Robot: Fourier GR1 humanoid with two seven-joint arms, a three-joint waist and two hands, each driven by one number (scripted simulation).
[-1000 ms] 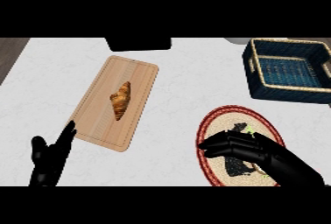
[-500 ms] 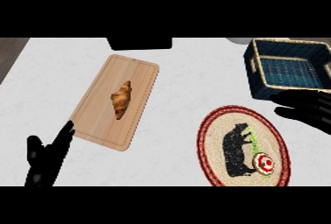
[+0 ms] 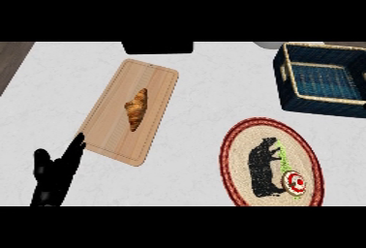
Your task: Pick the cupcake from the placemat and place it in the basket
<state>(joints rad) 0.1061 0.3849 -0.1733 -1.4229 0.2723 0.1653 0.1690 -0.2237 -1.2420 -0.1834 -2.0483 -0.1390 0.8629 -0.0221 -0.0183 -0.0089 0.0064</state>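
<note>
Head view: cupcake (image 3: pixel 294 181) on placemat (image 3: pixel 239 145), well right of left hand (image 3: pixel 53 177).

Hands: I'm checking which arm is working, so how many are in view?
1. The left hand rests open at the lower left, beside the cutting board. The right hand is out of frame.

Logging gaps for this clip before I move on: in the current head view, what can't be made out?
- Right hand: not in the head view at all.
- Basket: right side cut off by the view's edge.
- Dark object at the counter's far edge: cut off by the top band, unidentifiable.
- Left hand: wrist cut off at the lower edge.
</note>
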